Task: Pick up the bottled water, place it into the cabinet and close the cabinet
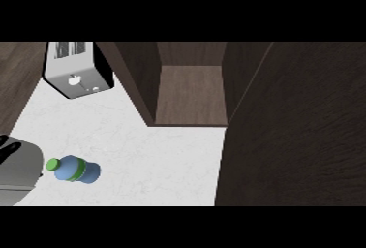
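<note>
1. The pick-up step is judged to be in hand, with nothing yet lifted: the bottled water (74,170) stands on the pale surface (143,145) at the lower left of the head view, free of any grasp
2. The left hand (8,147) is seen only as dark fingers at the far left edge, above the grey forearm (18,172) that sits just beside the bottle; whether those fingers are apart or together cannot be told. The right hand is not shown at all
3. The bottle is viewed almost from above: its green cap (53,164) is offset toward the left of the blue body, and a green band is wrapped round the body. It is taken to be upright or nearly so, its long axis running up toward the camera and appearing tipped slightly to the left, cap uppermost
4. The cabinet (191,94) is open, its wooden shelf exposed at the upper middle, well apart from the bottle. The dark door (297,126) is swung out and fills the right side of the view
5. A toaster (77,72) stands at the upper left, near the cabinet's left wall
6. For the next move, a side grasp round the body is called for, then a carry up and to the right onto the shelf; the door remains to be closed afterwards
</note>
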`<state>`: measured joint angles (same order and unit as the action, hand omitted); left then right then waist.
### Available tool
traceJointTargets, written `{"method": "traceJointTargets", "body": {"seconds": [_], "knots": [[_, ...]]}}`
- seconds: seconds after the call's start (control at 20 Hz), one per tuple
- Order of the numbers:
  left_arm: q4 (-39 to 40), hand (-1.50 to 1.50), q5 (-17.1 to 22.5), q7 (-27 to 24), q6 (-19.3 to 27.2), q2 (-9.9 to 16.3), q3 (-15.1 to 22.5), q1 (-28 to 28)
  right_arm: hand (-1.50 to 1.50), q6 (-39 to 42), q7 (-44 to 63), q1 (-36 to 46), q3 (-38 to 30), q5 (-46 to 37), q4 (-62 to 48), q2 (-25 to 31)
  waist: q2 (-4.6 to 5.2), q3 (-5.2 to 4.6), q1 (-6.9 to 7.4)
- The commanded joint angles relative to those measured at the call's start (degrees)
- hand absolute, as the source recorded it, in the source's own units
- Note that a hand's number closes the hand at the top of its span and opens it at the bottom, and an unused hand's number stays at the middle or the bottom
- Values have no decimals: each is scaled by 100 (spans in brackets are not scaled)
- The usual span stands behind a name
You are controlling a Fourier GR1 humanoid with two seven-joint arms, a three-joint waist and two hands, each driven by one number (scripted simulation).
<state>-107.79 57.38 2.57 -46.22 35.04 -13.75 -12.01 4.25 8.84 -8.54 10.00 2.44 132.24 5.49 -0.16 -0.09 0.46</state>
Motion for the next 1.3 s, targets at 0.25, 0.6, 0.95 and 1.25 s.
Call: {"method": "traceJointTargets", "body": {"seconds": [0.25, 0.6, 0.95, 1.25], "knots": [[1129, -150, 1591, 270, -1461, 1333, -786, -662, -150, -401, 900, -61, 1132, -823, 891, -324, -1, 3, 4], [1452, -150, 875, 394, -1554, 1018, -775, -207, -150, -453, 1145, -98, 1060, -701, 1082, -246, 15, 0, -66], [1355, -150, 126, 484, -1612, 510, -803, -203, -150, -644, 1265, -247, 1412, -976, 1410, -216, 1, 1, -81], [2074, -150, -709, 553, -1303, 49, -593, 736, -150, -731, 1427, -70, 1761, -1053, 1406, -169, 28, -6, -218]]}}
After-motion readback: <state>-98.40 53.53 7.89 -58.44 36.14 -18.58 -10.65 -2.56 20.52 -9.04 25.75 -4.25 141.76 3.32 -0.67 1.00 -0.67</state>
